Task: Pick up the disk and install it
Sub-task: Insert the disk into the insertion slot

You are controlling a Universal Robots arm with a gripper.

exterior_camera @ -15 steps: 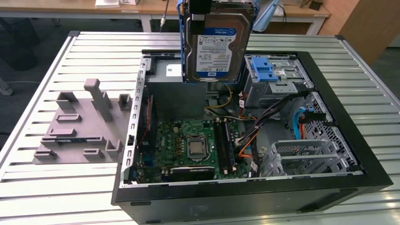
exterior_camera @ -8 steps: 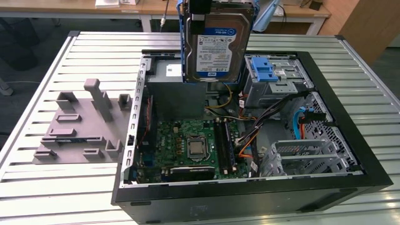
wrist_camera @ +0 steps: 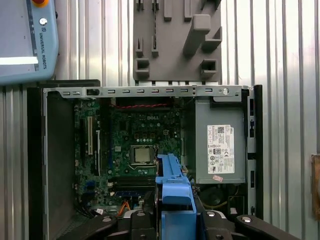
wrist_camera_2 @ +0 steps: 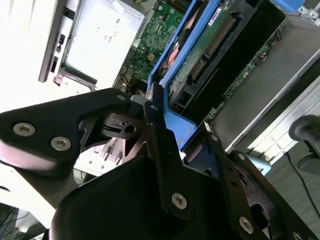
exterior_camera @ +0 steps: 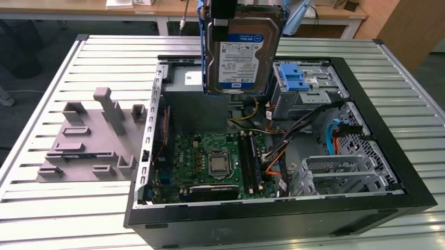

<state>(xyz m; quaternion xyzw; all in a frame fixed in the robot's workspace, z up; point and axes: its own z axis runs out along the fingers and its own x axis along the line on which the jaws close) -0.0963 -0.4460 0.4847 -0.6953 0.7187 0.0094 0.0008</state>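
The disk point(exterior_camera: 240, 52), a silver-grey drive with a white-and-blue label in a blue carrier, hangs upright above the rear part of the open computer case point(exterior_camera: 243, 225). My gripper point(exterior_camera: 224, 11) is shut on its upper edge. In the second wrist view the black fingers point(wrist_camera_2: 152, 117) clamp the blue carrier, and the disk's point(wrist_camera_2: 215, 45) green circuit-board side faces the camera. In the first wrist view the blue carrier edge of the disk point(wrist_camera: 172, 185) sticks out from the gripper point(wrist_camera: 175, 220) over the motherboard point(wrist_camera: 142, 145).
Inside the case sit a grey power supply box point(wrist_camera: 220, 145), a drive cage with a blue ribbed latch point(exterior_camera: 293, 77), and loose cables point(exterior_camera: 278, 151). A grey fixture plate point(exterior_camera: 90, 140) lies on the slatted table at the exterior view's left. A teach pendant point(wrist_camera: 25, 40) rests nearby.
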